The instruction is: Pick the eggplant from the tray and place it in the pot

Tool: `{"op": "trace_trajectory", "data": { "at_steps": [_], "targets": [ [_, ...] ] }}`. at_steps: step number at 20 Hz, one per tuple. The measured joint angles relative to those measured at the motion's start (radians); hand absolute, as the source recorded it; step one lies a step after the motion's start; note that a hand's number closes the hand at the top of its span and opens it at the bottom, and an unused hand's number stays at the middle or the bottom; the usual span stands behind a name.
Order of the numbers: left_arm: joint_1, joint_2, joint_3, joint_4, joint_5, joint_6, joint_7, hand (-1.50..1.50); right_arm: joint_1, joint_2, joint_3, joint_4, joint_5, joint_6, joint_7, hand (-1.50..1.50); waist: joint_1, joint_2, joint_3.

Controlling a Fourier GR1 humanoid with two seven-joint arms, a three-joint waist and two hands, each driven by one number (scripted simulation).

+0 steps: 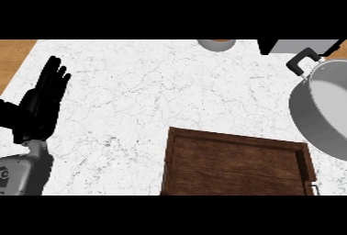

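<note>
A dark brown wooden tray (237, 163) lies at the lower middle of the head view, its inside bare. No eggplant shows anywhere. A grey metal pot (325, 112) with a black handle (301, 62) sits at the right edge, partly cut off, and what shows of its inside is bare. My left hand (44, 103) stands at the left of the view, fingers straight and pointing up, resting and holding nothing. My right hand does not show in this view.
The white marble counter (149, 87) spans the view, with wood floor showing at the top left corner. A small grey bowl (217, 44) and a grey box-like object (301, 46) sit at the far edge.
</note>
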Motion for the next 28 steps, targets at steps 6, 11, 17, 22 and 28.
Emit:
{"op": "trace_trajectory", "data": {
  "at_steps": [6, 11, 17, 22, 28],
  "targets": [
    [-0.001, -0.012, 0.001, -0.003, -0.004, -0.002, -0.003, 0.00, -0.226, 0.072, 0.058, 0.332, 0.107, 0.012, -0.063, -1.50, -0.001, 0.000, 0.000],
    [-0.002, -0.008, 0.005, -0.005, -0.003, -0.014, 0.003, 0.00, -0.349, 0.110, 0.076, 0.552, 0.123, 0.125, -0.094, -1.50, 0.005, 0.003, 0.001],
    [0.006, -0.018, 0.006, 0.007, -0.011, -0.014, -0.015, 0.00, -0.434, 0.144, 0.053, 0.706, 0.076, 0.322, -0.203, -1.50, -0.003, 0.003, 0.002],
    [0.005, -0.019, 0.009, 0.000, -0.015, -0.010, -0.009, 0.00, -0.485, 0.152, -0.036, 0.805, -0.028, 0.471, -0.261, -1.50, -0.005, 0.002, 0.002],
    [0.018, -0.024, 0.005, -0.023, -0.016, -0.014, -0.006, 0.00, -0.523, 0.057, -0.123, 0.914, -0.112, 0.590, -0.221, -1.50, -0.001, 0.005, 0.003]
  ]
}}
